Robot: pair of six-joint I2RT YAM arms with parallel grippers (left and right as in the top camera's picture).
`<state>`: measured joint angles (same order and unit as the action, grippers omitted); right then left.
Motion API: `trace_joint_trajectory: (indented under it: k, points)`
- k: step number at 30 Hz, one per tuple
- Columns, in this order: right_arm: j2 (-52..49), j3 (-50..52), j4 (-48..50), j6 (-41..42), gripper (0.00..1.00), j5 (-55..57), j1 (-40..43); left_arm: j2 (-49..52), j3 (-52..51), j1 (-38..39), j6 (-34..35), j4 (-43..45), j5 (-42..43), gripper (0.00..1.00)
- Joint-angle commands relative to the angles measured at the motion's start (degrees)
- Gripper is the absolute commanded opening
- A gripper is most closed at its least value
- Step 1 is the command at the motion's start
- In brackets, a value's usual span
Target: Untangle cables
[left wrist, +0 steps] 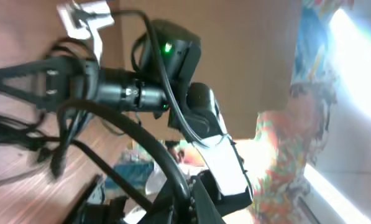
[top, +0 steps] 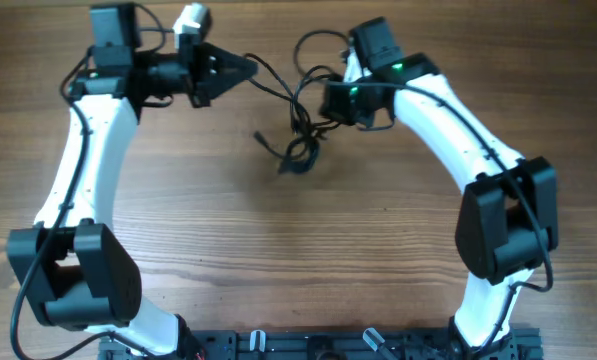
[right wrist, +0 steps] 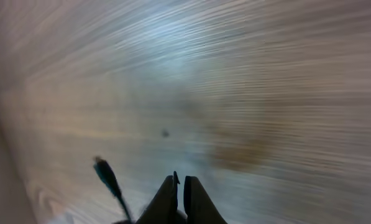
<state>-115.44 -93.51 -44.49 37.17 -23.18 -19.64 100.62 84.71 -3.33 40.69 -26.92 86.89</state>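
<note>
Two grippers are mine to work with, and both have their jaws pressed together. My left gripper (top: 250, 68), at the far left, pinches a strand of the cables (top: 298, 145). The cord leaves its tip and slopes down to the right into the knot. My right gripper (right wrist: 179, 182) sits just right of that knot. Its wrist view shows the fingers closed tip to tip with nothing plainly between them, and one small plug (right wrist: 104, 169) on its cord just to their left. That view is blurred, so I cannot tell whether the cord is caught lower in the jaws.

The cables hang above the wooden table (top: 278, 250), far of centre, between my grippers. I count one dark knot, one wide loop (top: 316, 42) arching on its far side, and what look like two loose ends at its near left. How many separate cords make it up I cannot count.

I judge them light, limp and thin, apt to slip through a slack pinch and to tighten if pulled hard. The best hold, I think, is just behind a plug, so that end can be fed back through the loop.
</note>
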Motion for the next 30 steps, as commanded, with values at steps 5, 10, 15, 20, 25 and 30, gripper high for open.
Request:
trace_joint_trajectory:
  k: [5, 10, 15, 20, 25, 30]
  points:
    - [-0.7, 0.3, -6.3, -5.7, 0.07, 7.3, 10.7, -0.7, 0.6, -12.7, -3.6, 3.8, -2.0, 0.04]
    - [-0.7, 0.3, -7.1, -15.3, 0.07, 3.1, 10.9, -0.6, 0.6, -11.2, -12.0, -15.3, -42.5, 0.04]
    - [-0.3, 0.2, -12.3, -23.4, 0.05, -2.9, 10.9, -0.6, 0.6, 1.1, -18.4, -29.3, -58.4, 0.04]
    - [7.1, -1.4, -12.7, -15.8, 0.04, 5.4, 11.7, -0.3, 0.6, 12.1, -14.3, -34.5, -82.0, 0.04]
    - [18.0, -1.4, -10.6, -3.2, 0.04, 29.1, 13.8, -0.3, 0.6, 12.8, -13.4, -35.8, -84.9, 0.04]
    - [18.1, -0.6, -12.2, -13.6, 0.04, 10.8, 12.8, -0.3, 0.6, 12.9, -17.3, -35.5, -80.5, 0.15]
